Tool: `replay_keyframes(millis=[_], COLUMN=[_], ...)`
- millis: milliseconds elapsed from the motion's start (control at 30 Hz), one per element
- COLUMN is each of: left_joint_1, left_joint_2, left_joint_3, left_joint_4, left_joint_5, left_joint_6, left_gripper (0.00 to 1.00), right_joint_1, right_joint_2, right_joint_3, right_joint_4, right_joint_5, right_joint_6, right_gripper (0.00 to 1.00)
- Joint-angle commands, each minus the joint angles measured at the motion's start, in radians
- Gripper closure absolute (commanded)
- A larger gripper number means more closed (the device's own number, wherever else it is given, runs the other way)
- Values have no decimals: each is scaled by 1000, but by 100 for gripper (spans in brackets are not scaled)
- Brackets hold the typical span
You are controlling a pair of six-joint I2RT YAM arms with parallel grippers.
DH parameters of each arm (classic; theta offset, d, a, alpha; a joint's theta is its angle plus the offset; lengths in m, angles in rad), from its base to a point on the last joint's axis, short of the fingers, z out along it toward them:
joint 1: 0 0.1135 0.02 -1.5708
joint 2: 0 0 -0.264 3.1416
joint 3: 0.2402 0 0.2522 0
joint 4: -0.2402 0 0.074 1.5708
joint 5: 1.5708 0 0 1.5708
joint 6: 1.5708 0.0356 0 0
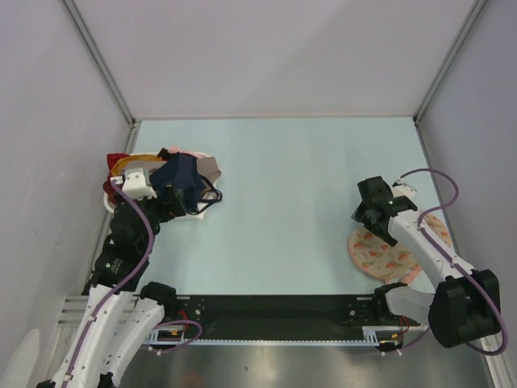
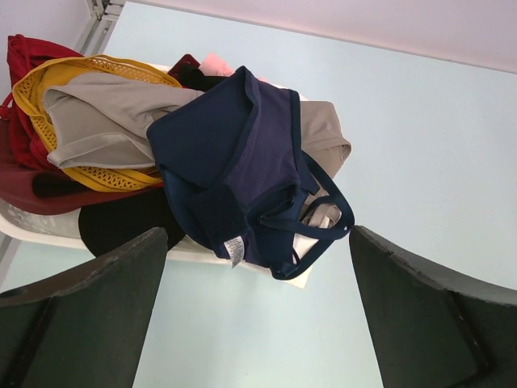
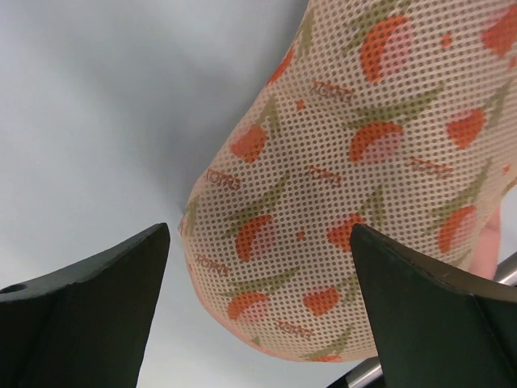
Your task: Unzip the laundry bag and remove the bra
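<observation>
- The laundry bag (image 1: 373, 252) is being seen lying flat on the pale blue desk (image 1: 283, 186), in the lower right of the top view, close to the desk's near edge; part of it is being covered by the right arm.
- The right gripper (image 1: 370, 217) is being held over the bag's upper left rim, with its jaws being held wide apart; whether the bag is being touched cannot be told.
- In the right wrist view, the bag's mesh with red-orange motifs is being framed between the two dark fingers (image 3: 89, 307), filling the upper right of the frame.
- Whether the zip is being shown open or closed cannot be told.
- The left gripper (image 1: 182, 202) is being held at the left of the top view, just beside a heap of garments (image 1: 174, 171), with its jaws being held wide apart.
- In the left wrist view, a navy garment (image 2: 234, 153) is being seen on top of grey, yellow and dark red pieces, all being carried on a white tray (image 2: 48, 230).
</observation>
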Motion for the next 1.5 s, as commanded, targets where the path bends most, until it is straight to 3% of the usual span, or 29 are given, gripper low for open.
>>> replay_keyframes(millis=[0,300,400,500,533,633,833,1133,1300,1467], left_joint_1=[8,8,8,8,8,8,8,8,8,8], left_joint_2=[9,3,3,3,2,0,-4,8,5,9], left_joint_3=[1,-1,-1,-1,-1,-1,-1,-1,-4,-4], left_joint_4=[30,28,28,31,28,27,25,30,33,35], left_joint_5=[35,23,21,15,12,12,7,21,20,18], left_joint_6=[14,16,16,16,16,16,16,17,19,20], left_gripper=[0,0,1,0,0,0,0,0,1,1], right_joint_1=[-8,-5,-5,-4,-2,7,111,430,541,625], right_joint_2=[56,148,167,159,158,161,239,436,541,572], right_joint_3=[-24,-82,-82,-82,-83,-76,10,252,348,342], right_joint_4=[82,186,217,263,275,306,303,312,367,485], right_joint_5=[-44,-121,-152,-208,-221,-260,-245,-93,-147,-273], right_joint_6=[39,24,-1,-45,-59,-71,-99,-215,-301,-347], right_gripper=[1,5,16,43,68,100,100,100,100,100])
